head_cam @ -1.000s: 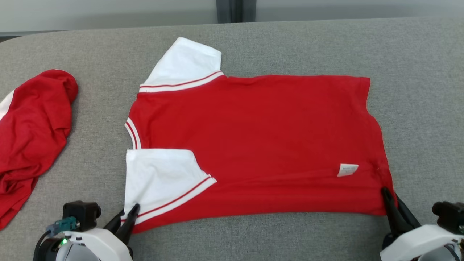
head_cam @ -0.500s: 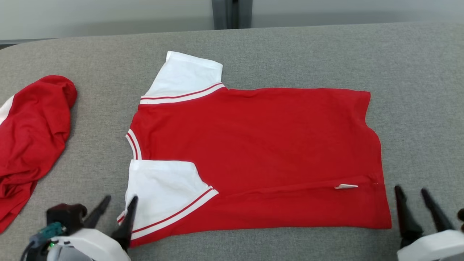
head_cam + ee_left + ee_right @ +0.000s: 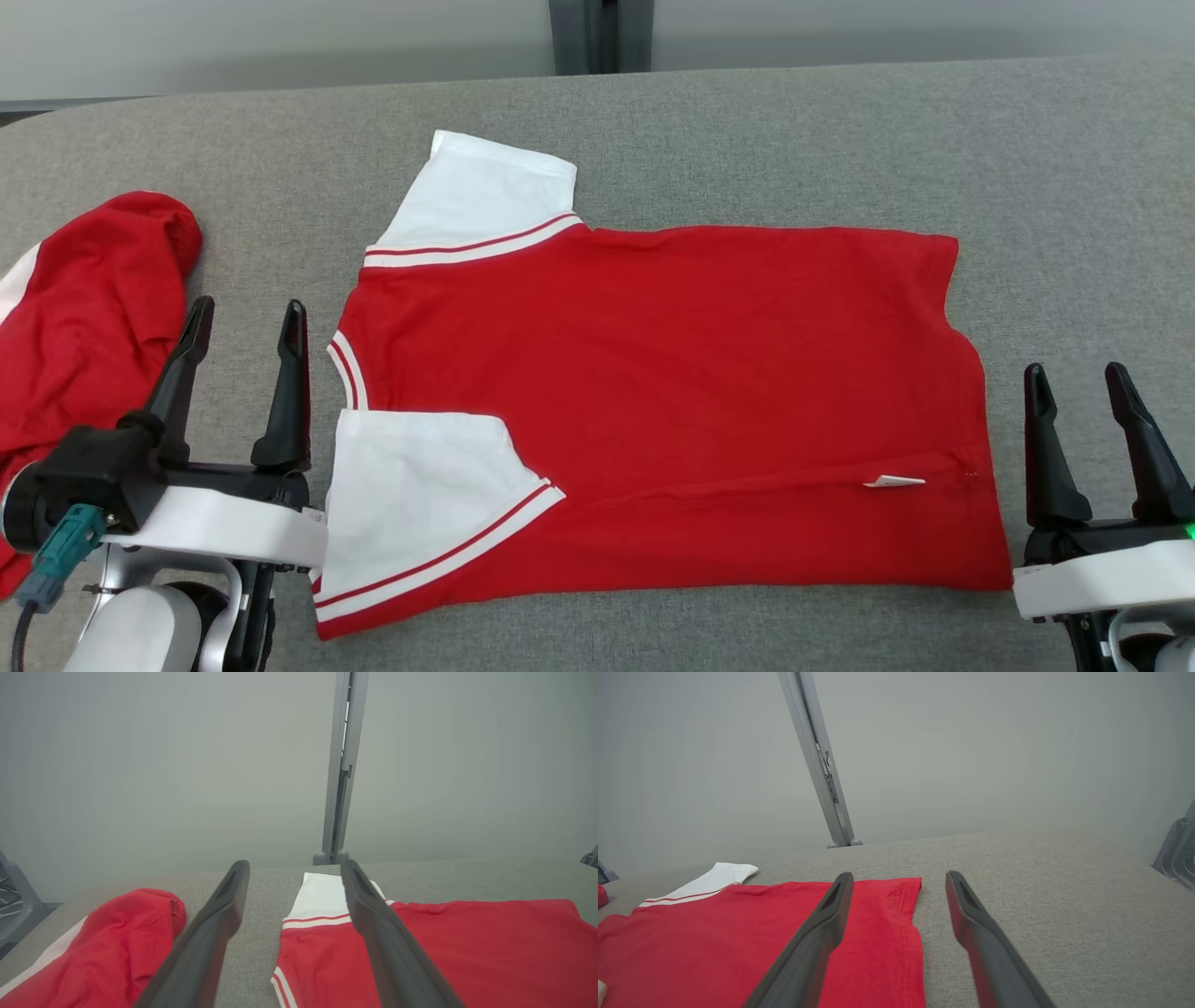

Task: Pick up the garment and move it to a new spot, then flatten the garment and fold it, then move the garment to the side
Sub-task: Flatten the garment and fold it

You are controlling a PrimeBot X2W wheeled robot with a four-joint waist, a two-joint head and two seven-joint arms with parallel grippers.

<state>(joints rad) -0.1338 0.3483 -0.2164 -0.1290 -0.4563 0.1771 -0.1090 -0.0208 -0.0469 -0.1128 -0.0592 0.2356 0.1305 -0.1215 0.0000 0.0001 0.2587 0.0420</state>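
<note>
How shirt (image 3: 653, 373) should handle: light, limp, no slip on the cloth table (image 3: 840, 121), I judge; sags if pinched singly.
Earlier hold: hem (image 3: 991, 560) corner at 4 o'clock, sleeve (image 3: 411, 504) edge at 7 o'clock.
Look: red, white sleeves, striped trim, small white tag (image 3: 893, 482) near hem.
Place: flat mid-table, neck toward 9 o'clock.
Left gripper (image 3: 248, 308): fingers apart, empty, at 9 o'clock of shirt.
Right gripper (image 3: 1074, 371): spread, empty, at 3 o'clock.

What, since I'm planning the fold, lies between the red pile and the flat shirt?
In the head view, the open left hand stands over bare grey table between pile and shirt.
</note>
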